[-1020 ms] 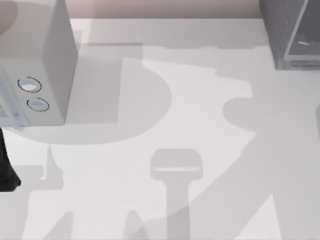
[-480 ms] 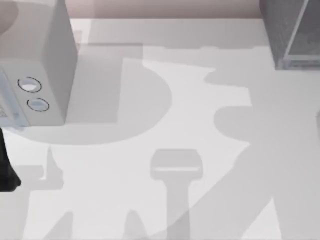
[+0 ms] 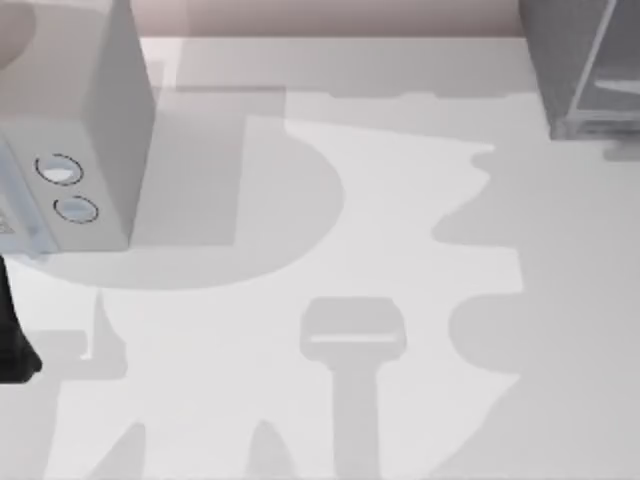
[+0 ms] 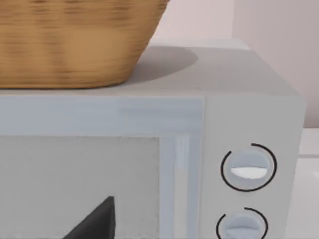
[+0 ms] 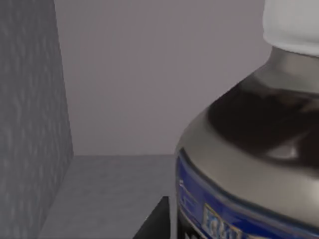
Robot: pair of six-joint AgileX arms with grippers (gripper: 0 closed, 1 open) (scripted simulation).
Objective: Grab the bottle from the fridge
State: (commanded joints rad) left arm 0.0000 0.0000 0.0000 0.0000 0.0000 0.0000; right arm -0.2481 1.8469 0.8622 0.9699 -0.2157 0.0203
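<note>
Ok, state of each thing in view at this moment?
Bottle: upright, capped, inside the fridge, close to the right wrist camera.
Fridge: at the table's far right; its inside shows in the right wrist view.
Microwave: door shut.
Basket: on the microwave.

We are seeing the bottle (image 5: pixel 249 149) with a white cap, dark glossy shoulders and a blue label band with pale lettering. The fridge (image 5: pixel 30 114) is showing mottled dark grey walls. The microwave (image 4: pixel 249 124) is looking pale grey with bluish trim; the basket (image 4: pixel 75 40) is showing woven tan.
</note>
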